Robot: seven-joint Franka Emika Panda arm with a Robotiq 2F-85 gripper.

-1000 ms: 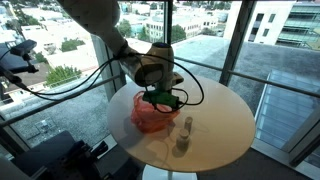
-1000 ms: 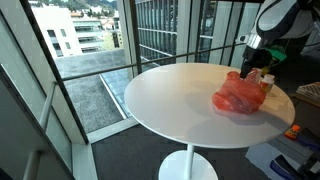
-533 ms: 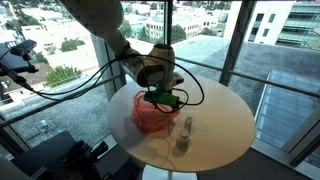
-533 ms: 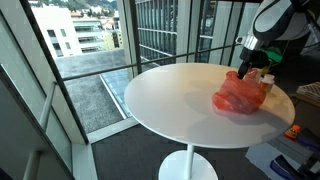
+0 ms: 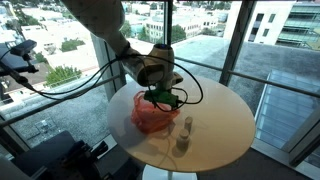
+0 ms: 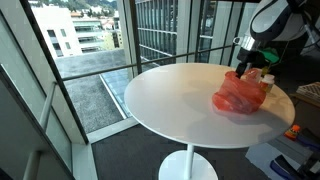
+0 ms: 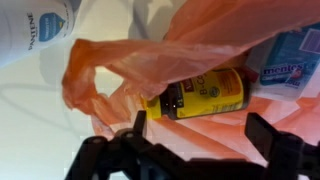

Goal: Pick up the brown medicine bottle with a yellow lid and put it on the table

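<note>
The brown medicine bottle (image 7: 200, 95) is lying sideways inside the orange bag (image 7: 110, 65), with a blue box (image 7: 292, 58) just beside it. The bag is sitting near the round table's (image 6: 160, 95) edge, bare tabletop spreading beside it in both exterior views. The gripper (image 7: 200, 140) is hovering directly above the bottle, jaws apart, and the arm (image 5: 100, 20) is reaching down over the bag.

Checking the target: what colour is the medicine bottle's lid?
Yellow; the lid shows best in the wrist view.
</note>
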